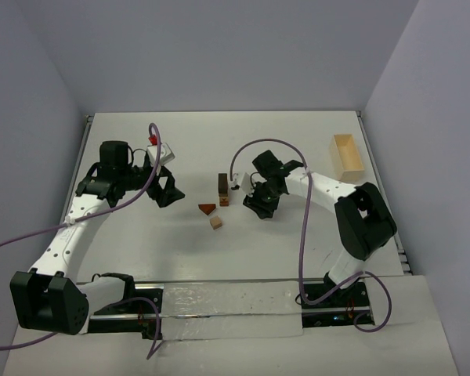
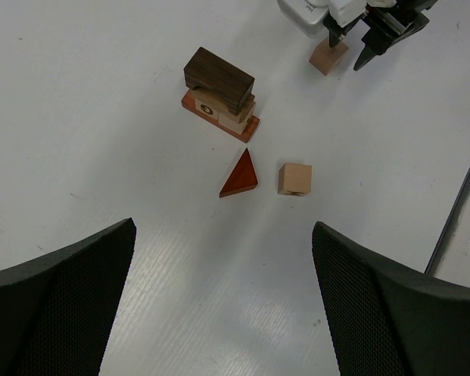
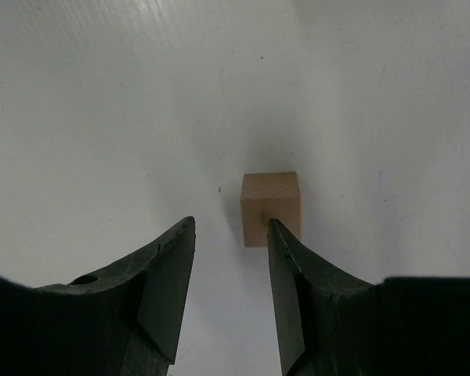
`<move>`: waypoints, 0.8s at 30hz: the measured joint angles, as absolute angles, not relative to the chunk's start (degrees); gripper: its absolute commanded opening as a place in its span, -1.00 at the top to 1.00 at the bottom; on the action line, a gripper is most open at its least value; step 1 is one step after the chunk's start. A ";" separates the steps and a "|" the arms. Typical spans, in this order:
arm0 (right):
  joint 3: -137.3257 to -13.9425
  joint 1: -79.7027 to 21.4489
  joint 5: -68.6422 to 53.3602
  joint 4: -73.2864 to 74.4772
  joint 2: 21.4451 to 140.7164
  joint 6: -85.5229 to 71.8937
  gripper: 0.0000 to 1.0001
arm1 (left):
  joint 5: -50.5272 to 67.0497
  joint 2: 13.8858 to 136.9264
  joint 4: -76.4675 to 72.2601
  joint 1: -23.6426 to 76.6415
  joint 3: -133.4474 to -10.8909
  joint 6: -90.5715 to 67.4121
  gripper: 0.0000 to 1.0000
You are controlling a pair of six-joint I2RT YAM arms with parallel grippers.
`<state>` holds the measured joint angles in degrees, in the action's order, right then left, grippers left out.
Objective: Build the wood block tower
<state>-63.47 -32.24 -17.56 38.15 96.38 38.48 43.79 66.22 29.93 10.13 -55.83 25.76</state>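
Observation:
The wood block tower (image 1: 222, 189) stands mid-table: a dark brown bar on tan blocks over a reddish base (image 2: 219, 92). A reddish wedge (image 2: 240, 175) and a tan cube (image 2: 294, 178) lie loose in front of it. A second tan cube (image 3: 270, 205) rests on the table just past my right gripper (image 3: 231, 225), partly behind the right fingertip (image 3: 286, 251). That gripper is open with nothing between its jaws. My left gripper (image 2: 223, 231) hangs wide open and empty, left of the tower and well short of the wedge.
A pale wooden open box (image 1: 347, 156) sits at the far right of the table. Purple cables loop over both arms. The table's right edge (image 2: 458, 211) runs far from the loose cube.

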 measured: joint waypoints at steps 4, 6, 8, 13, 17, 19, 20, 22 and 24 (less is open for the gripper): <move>-64.33 -32.64 -17.46 40.07 94.72 38.53 0.00 | 43.79 66.22 29.91 10.13 -55.83 25.78 -0.99; -65.21 -32.69 -17.19 40.40 93.95 38.68 -0.01 | 43.79 66.22 29.91 10.13 -55.83 25.78 -0.99; -66.06 -32.71 -16.61 40.34 93.80 38.92 -0.02 | 43.81 66.22 29.91 10.13 -55.83 25.79 -0.98; -66.30 -32.75 -14.81 40.11 94.53 39.90 -0.22 | 43.81 66.22 29.93 10.13 -55.83 26.00 -0.99; -66.30 -32.75 -13.80 39.67 96.96 40.36 -0.37 | 43.81 66.22 29.93 10.13 -55.83 26.21 -0.99; -66.17 -32.75 -13.34 39.41 97.86 40.40 -0.36 | 43.81 66.22 29.95 10.13 -55.83 26.25 -0.98; -66.05 -32.75 -13.16 39.31 98.03 40.40 -0.33 | 43.81 66.22 29.94 10.13 -55.83 26.29 -0.98; -66.02 -32.75 -13.07 39.07 98.14 40.42 -0.21 | 43.81 66.22 29.94 10.13 -55.83 26.38 -0.99; -66.02 -32.75 -13.08 38.53 98.47 40.54 -0.11 | 43.81 66.24 29.93 10.13 -55.83 26.39 -0.99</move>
